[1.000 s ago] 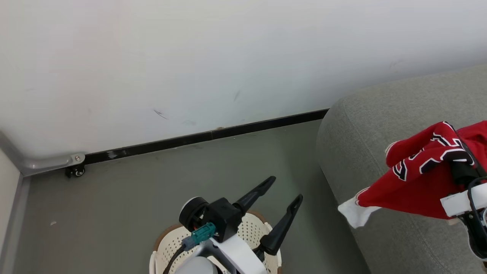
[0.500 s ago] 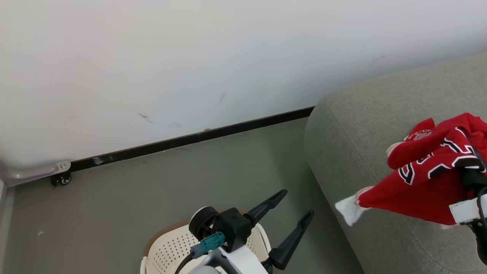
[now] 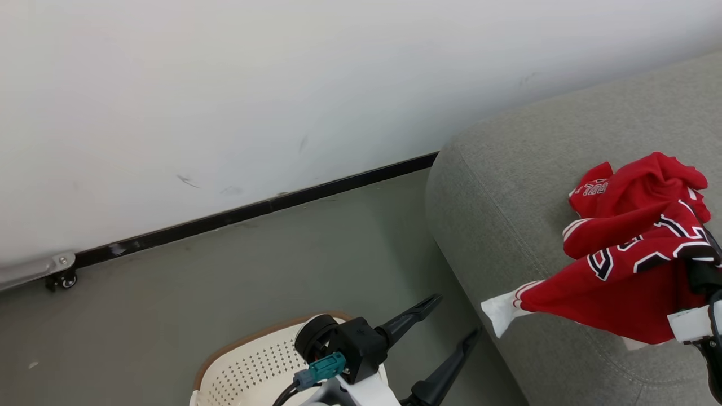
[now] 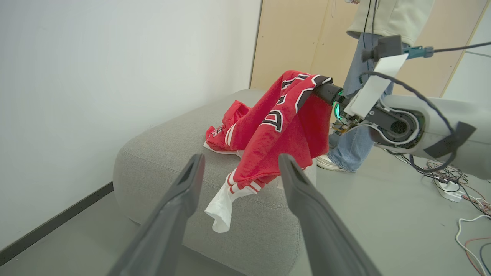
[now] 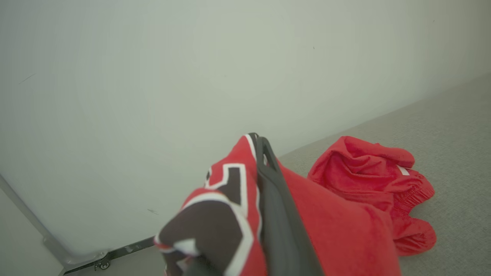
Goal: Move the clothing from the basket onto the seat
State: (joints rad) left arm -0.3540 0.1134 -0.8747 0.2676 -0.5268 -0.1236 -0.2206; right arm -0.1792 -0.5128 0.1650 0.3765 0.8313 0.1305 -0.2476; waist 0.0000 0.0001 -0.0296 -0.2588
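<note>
The right gripper [image 4: 324,91], at the upper right of centre in the left wrist view, is clamped fully shut on a red garment [image 3: 620,282] with white-edged dark lettering. The cloth is folded over the dark fingers and pinched between them. It falls away down and to the left, ending in a white tail at the lower right of the head view. That tail hangs near the rounded edge of the grey seat [image 3: 507,197], and whether it touches the fabric cannot be told. A second red garment [image 5: 368,168] already lies crumpled on the seat cushion, just beyond the held one, at the right of the right wrist view. The left gripper [image 3: 454,317], at the bottom centre of the head view, has its fingers spread wide and holds nothing. It hovers over the cream basket [image 3: 248,366], whose brown rim shows at the lower left of centre (its contents are hidden from view). The step appears to be setting this piece down. To do it well, the arm should carry the cloth further in over the cushion so the tail clears the edge. It should then lower until the fabric rests and goes slack, and only then part the fingers. A release too close to the edge could let the garment slide to the floor.
</note>
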